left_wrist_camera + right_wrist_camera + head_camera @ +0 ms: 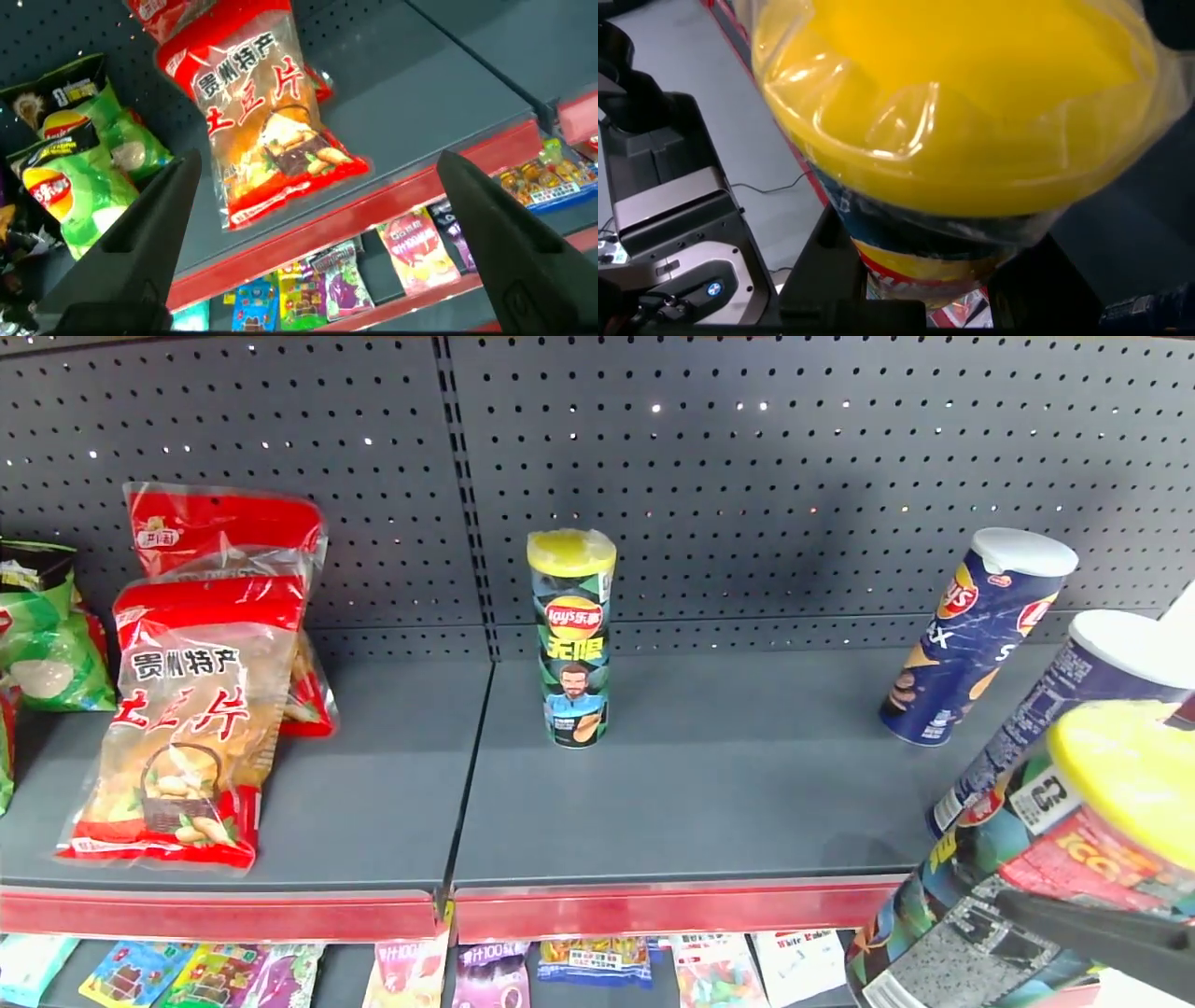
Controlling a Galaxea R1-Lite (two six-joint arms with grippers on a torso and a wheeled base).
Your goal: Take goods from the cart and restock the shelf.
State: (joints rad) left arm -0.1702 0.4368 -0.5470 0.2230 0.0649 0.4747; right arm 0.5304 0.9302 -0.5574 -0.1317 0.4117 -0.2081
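Right gripper [920, 291] fingers are clamped on the held can [1046, 859], gripping around the middle of its body. The can is tilted at the right front of the shelf [709, 784] and not yet set down. Left gripper [318, 243] fingers are spread wide with nothing between them, in front of the red bag [266, 121] on the left section.

Risks:
- The held can is just beside the nearer white-lid can [1055, 719], with the blue can [976, 635] behind. Swinging in could clip 1 or both, and tall narrow tubes topple and roll.
- The slick printed tube could slip or twist in the fingers.
- Releasing it while tilted would likely tip it.

Materials:
- Cans are rigid cylinders with plastic lids, and crinkled film covers the held can's yellow lid.
- 1 yellow-lid can [571, 635] stands upright mid-shelf.
- The bag is glossy, soft and crinkly.
- The shelf is flat matte grey metal with a perforated pegboard [794, 476] behind.
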